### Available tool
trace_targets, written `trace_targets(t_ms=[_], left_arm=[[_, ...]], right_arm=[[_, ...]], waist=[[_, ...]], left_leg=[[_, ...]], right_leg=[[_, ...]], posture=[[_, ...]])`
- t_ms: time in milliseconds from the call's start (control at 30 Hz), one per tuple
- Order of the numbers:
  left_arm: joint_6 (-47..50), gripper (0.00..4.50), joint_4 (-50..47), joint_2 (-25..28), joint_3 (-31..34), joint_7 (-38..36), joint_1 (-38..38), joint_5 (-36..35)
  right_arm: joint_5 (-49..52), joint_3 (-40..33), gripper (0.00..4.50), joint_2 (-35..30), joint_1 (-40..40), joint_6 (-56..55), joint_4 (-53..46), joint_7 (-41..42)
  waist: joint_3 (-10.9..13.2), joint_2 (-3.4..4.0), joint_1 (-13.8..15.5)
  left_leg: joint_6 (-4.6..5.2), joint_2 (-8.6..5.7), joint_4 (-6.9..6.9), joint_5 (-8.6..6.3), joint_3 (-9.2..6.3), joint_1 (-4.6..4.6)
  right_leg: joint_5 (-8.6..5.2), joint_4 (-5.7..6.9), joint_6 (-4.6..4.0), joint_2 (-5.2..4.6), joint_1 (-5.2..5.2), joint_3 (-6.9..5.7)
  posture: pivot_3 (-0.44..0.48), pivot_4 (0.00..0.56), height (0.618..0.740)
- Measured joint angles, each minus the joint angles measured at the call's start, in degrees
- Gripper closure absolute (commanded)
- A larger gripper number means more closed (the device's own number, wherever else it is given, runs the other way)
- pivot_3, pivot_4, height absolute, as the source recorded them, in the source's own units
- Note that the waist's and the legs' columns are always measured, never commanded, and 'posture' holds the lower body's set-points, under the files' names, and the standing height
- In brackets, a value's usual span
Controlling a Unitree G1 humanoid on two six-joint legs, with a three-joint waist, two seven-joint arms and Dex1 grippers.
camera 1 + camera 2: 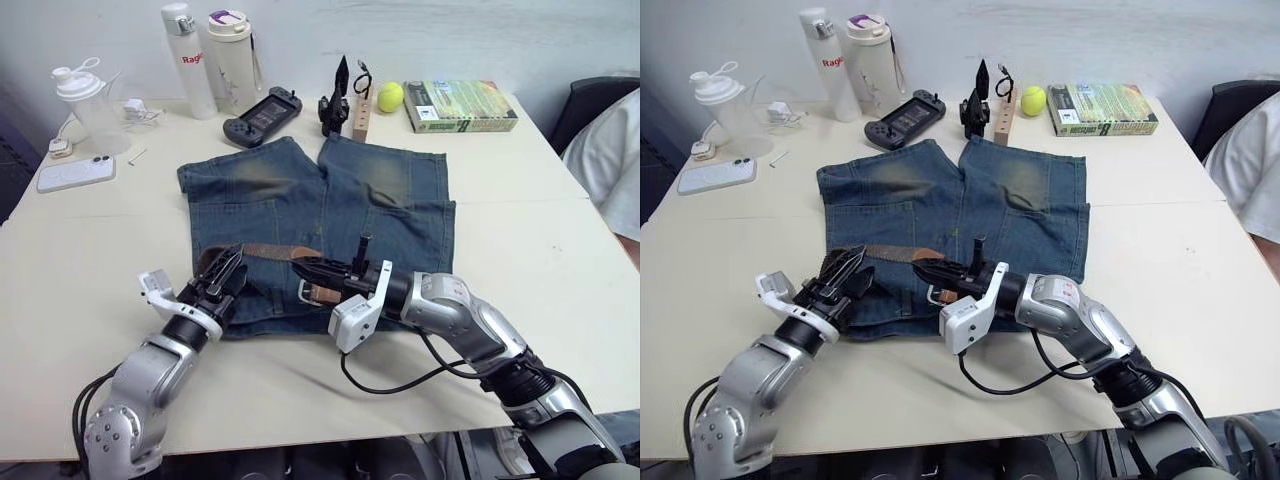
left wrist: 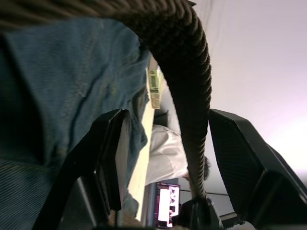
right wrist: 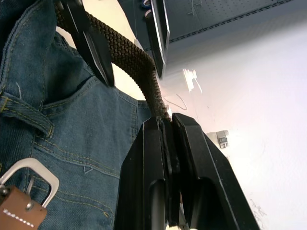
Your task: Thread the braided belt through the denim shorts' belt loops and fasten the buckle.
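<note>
Left gripper [image 1: 222, 272] at the waistband's left end, fingers spread, braided belt [image 1: 265, 251] running between them, not pinched. Denim shorts [image 1: 330, 210] flat on the table [image 1: 520, 230], waist toward the robot. Belt lies along the waistband. Buckle [image 1: 312, 292] rests on the denim mid-waist, just beside the right gripper [image 1: 306, 268], which is clamped on the belt's leather end. Belt looks light and floppy; the stiffer leather end seems the better hold for feeding the loops.
</note>
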Motion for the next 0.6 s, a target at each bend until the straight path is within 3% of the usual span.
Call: trace_targets(t_ms=[233,433,600], left_arm=[[1.1,1.64,0.6,-0.9,0.0,1.8,-2.5,0.0],[1.4,4.40,1.7,-2.2,0.4,3.4,-3.7,0.0],[1.6,4.48,1.7,-2.9,0.5,4.0,-3.9,0.0]], right_arm=[[0.1,-0.1,4.50,0.0,0.7,-0.2,0.0,0.1],[0.1,-0.2,4.50,0.0,0.8,-0.1,0.0,0.1],[0.6,-0.3,4.50,0.0,1.4,0.2,0.0,0.3]], waist=[[0.0,0.00,-0.2],[0.0,0.00,-0.1],[0.0,0.00,-0.1]], left_leg=[[0.00,0.01,-0.02,0.00,-0.01,0.00],[0.00,0.01,-0.02,0.00,-0.01,0.00],[0.00,0.01,-0.02,0.00,-0.01,0.00]], right_leg=[[0.00,0.02,0.00,0.00,0.00,-0.01],[0.00,-0.14,0.00,-0.01,0.00,-0.01],[0.00,-0.14,0.00,-0.01,0.00,-0.01]], posture=[[0.000,0.150,0.720],[0.000,0.150,0.720],[0.000,0.150,0.720]])
